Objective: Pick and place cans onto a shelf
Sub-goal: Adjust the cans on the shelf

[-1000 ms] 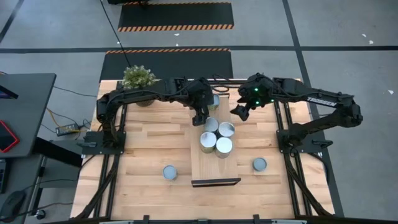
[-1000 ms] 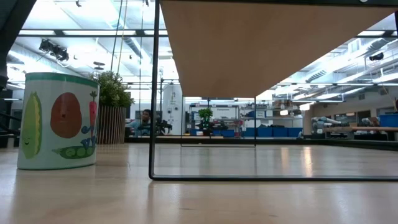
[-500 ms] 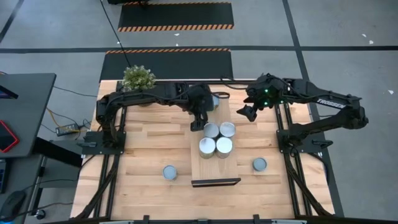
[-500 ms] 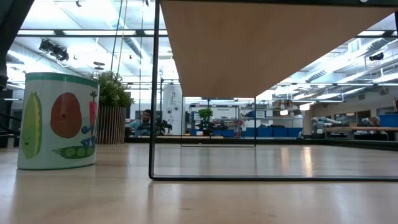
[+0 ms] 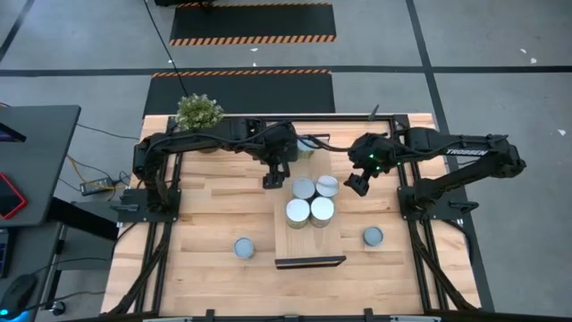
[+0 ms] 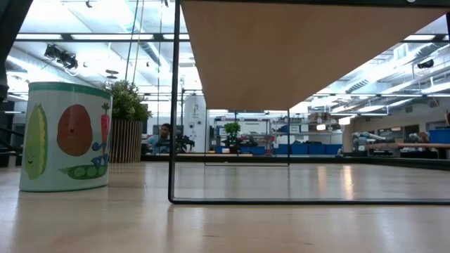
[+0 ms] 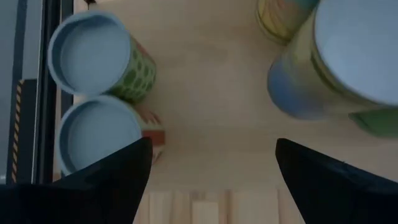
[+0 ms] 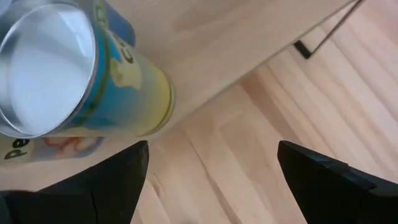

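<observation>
cans (image 5: 310, 200) on shelf (image 5: 308, 233) | between left gripper (image 5: 270, 182), right gripper (image 5: 355, 188)

Four cans (image 5: 310, 199) clustered on the shelf (image 5: 309, 240) — two more on the tabletop (image 5: 206, 224), either side.

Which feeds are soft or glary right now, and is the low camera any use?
Left wrist view: the near can is blurred, the two far cans sharper. Right wrist view: the can top glares white. Low view: the shelf underside fills the upper picture, so only part of one arm shows.
</observation>
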Action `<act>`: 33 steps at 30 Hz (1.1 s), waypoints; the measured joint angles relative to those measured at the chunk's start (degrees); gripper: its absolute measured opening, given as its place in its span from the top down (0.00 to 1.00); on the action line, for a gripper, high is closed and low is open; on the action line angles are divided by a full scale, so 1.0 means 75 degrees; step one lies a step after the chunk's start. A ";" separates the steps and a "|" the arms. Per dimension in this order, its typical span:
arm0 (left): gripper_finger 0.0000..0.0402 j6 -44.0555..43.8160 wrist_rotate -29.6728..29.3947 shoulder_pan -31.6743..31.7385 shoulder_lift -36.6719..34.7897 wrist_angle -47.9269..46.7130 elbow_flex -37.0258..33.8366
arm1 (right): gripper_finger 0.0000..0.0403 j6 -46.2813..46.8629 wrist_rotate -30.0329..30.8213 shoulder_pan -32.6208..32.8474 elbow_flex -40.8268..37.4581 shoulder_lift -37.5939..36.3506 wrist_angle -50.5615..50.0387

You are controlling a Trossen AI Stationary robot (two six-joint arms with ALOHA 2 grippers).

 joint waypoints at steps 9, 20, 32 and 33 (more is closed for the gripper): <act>0.14 -0.0160 0.0163 -0.0085 -0.0043 -0.0930 0.0000 | 0.10 0.0408 0.0208 0.0312 -0.0418 0.0006 0.1065; 0.14 -0.0604 0.0163 -0.0207 -0.0041 -0.0776 0.0000 | 0.10 0.0324 0.0067 0.0312 -0.0772 0.0006 0.2327; 0.14 -0.0616 0.0169 -0.0480 -0.0035 -0.0612 -0.0003 | 0.10 0.0387 0.0095 0.0312 -0.0438 -0.0041 0.1668; 0.14 -0.0619 0.0169 -0.0505 -0.0035 -0.0567 -0.0003 | 0.10 0.0385 0.0122 0.0312 -0.0409 -0.0041 0.1670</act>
